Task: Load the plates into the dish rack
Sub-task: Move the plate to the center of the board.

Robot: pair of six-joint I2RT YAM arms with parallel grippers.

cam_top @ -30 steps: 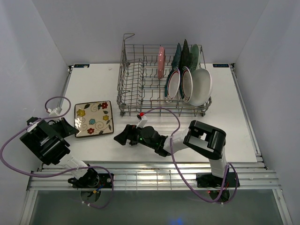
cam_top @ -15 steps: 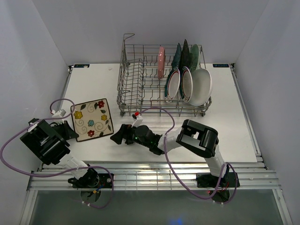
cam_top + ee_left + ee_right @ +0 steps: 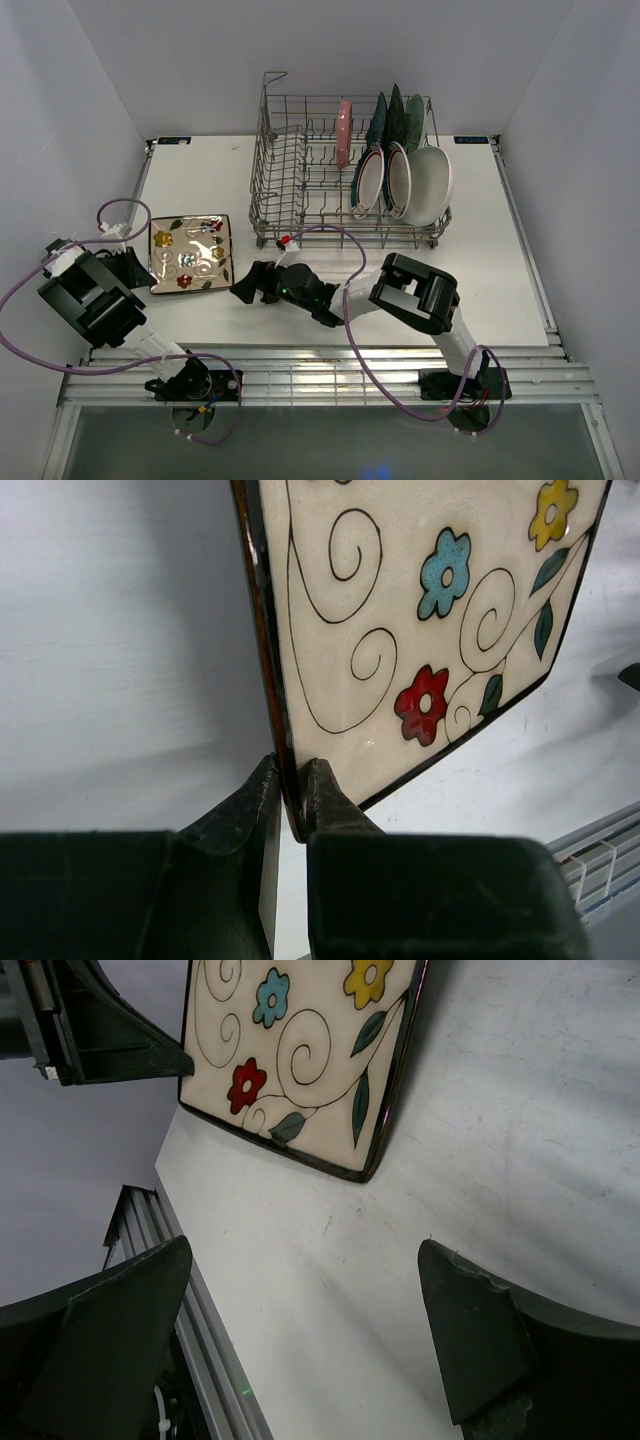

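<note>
The last plate outside the rack, the cream floral square plate [image 3: 190,254], sits at the left of the overhead frame, near the front edge of the worktop [image 3: 500,250]. The left pincer [image 3: 130,265] is clamped narrow on the plate's left rim. In the left wrist view only the fingertips [image 3: 325,790] bite the dark rim of the plate [image 3: 400,630], so the hold looks shallow. The plate appears tipped up on that side. Whether its opposite edge touches the worktop, I cannot tell.

The right pincer [image 3: 245,285] hangs low just beside that free edge, jaws wide apart and holding nothing. Its own camera shows the plate [image 3: 300,1060] in the upper part of the frame, ahead of the gap.

The dish rack [image 3: 262,160] stands at the upper middle. Seven plates are upright in its right half: a pink one [image 3: 344,132], three darker ones behind, two green-rimmed rounds [image 3: 369,180] and a plain white one [image 3: 432,185]. Its left half holds none.

This looks like a handover or a two-sided lift. To do it well:
- Raise the plate slowly, since a glazed rim may slip from so small a bite.
- Bring the right pincer square onto the free edge, with the rim well between the pads.
- Close it fully before the left pincer lets go.
- Carry the plate upright and lower it between free tines, parallel to the standing plates.
</note>
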